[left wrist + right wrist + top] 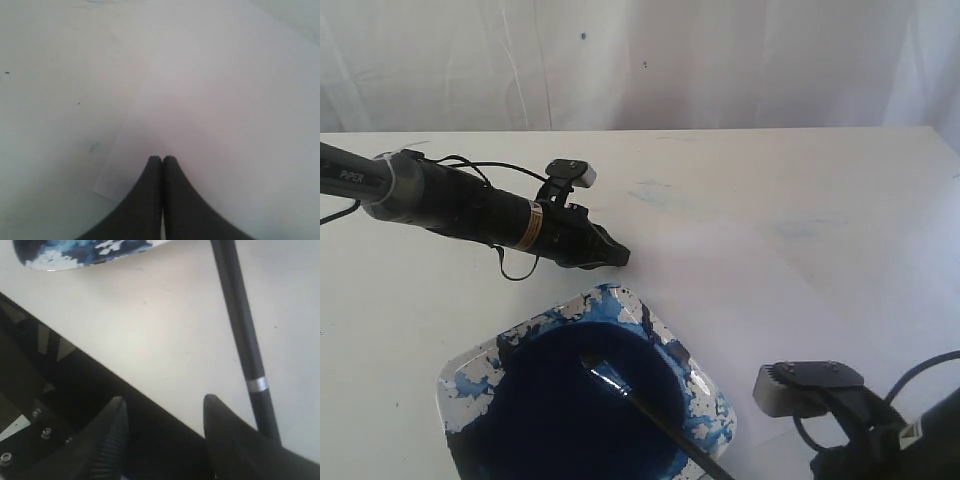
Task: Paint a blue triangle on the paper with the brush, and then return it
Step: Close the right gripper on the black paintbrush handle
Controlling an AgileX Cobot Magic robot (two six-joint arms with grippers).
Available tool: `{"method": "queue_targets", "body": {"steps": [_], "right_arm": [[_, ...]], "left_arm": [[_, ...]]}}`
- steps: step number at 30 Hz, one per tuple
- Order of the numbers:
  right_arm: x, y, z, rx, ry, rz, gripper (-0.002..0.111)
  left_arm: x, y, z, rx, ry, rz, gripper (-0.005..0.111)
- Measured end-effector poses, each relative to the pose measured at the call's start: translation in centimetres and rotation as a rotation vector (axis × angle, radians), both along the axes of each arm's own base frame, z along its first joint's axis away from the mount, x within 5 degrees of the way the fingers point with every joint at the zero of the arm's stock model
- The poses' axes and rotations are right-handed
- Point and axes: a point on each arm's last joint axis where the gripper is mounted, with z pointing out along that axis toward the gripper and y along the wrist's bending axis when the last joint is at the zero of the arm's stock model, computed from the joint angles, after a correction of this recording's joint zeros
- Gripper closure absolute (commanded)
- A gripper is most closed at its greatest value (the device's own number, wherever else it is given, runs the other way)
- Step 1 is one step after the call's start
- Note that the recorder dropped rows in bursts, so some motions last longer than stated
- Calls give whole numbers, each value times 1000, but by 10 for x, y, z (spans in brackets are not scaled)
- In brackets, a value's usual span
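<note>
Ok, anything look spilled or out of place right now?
Blue paint is splotched over the rim of the dish, and faint bluish smudges mark the table. The brush lies with its tip in the paint, handle over the rim. The paper looks clean and flat.

Black brush (660, 420) — white paper (225, 100), blue-splotched dish (470, 388).

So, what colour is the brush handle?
Black with a silver band; the brush shows best in the right wrist view.
</note>
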Motion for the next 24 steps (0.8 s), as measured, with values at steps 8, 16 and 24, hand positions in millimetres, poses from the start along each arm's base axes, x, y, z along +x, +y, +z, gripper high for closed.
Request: {"method": "queue_targets", "body": {"steps": [8,16,24], "right_arm": [[26,5,-22,-64,-144,-69,64],[44,6,-21,-51,-333,-148,64],[54,5,-18,-50,-451,-169,64]], "left_arm": [[0,0,0,0,0,0,107],[0,0,0,0,0,0,107],[0,0,0,0,0,0,107]]}}
